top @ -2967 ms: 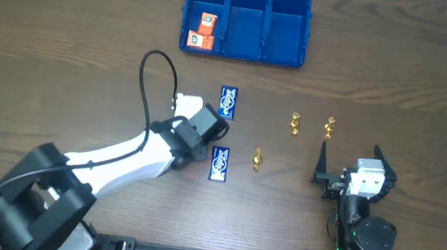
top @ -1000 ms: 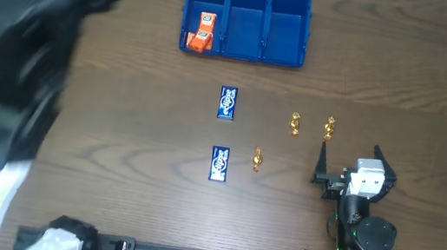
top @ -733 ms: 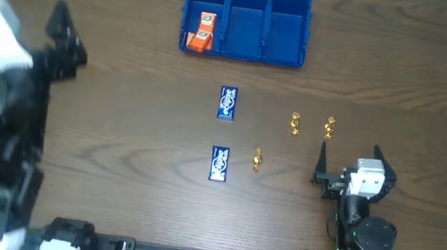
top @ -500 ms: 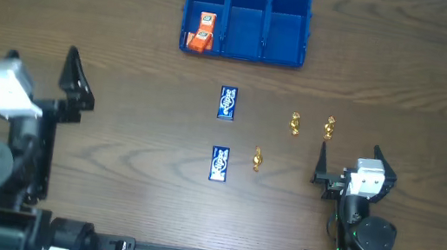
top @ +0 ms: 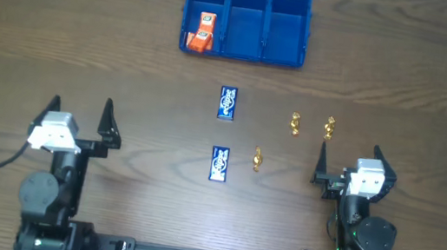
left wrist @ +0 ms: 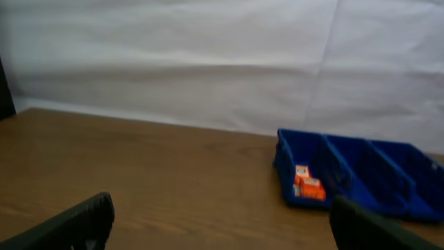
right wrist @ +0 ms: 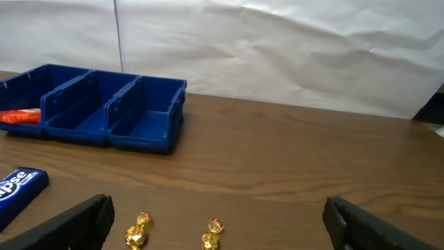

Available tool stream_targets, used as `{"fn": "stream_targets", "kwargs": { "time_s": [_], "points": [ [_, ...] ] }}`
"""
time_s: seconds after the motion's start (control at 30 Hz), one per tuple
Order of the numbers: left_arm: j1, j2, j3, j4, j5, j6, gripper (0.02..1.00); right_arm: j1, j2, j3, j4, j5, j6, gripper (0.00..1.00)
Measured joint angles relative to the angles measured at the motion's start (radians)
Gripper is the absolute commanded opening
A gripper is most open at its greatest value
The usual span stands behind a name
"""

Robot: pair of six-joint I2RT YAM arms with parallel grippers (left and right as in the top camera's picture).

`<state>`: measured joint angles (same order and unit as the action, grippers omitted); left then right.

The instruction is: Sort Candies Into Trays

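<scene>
White print on blue candy bars [top: 227,103], too small to read.

I work in what looks like a robot lab's test set-up: a wood-grain worktop [top: 61,32], a plain white sheet [left wrist: 173,62] hung behind it as a backdrop, and a blue three-bin tray [top: 246,23] on the worktop's far side.

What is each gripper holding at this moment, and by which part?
Nothing is held. The left gripper and the right gripper both stand open and empty, low over the table.
</scene>
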<state>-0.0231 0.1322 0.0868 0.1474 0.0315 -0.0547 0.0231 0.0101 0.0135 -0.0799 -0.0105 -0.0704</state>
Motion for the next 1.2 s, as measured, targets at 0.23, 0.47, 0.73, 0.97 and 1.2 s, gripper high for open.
{"fn": "stream_targets", "kwargs": {
  "time_s": [0.23, 0.47, 0.73, 0.97, 1.2],
  "points": [
    [0.000, -0.092, -0.079, -0.141, 0.024, 0.000, 0.998, 0.000, 0.000, 0.000, 0.000, 0.000, 0.000, 0.998],
    [0.000, -0.119, -0.070, -0.174, 0.024, 0.000, 0.998, 0.000, 0.000, 0.000, 0.000, 0.000, 0.000, 0.998],
    [0.000, -0.119, -0.069, -0.176, 0.024, 0.000, 0.998, 0.000, 0.000, 0.000, 0.000, 0.000, 0.000, 0.998],
    [0.000, -0.119, -0.068, -0.177, 0.024, 0.000, 0.998, 0.000, 0.000, 0.000, 0.000, 0.000, 0.000, 0.998],
    [0.000, -0.119, -0.068, -0.177, 0.024, 0.000, 0.998, 0.000, 0.000, 0.000, 0.000, 0.000, 0.000, 0.998]
  ]
}}
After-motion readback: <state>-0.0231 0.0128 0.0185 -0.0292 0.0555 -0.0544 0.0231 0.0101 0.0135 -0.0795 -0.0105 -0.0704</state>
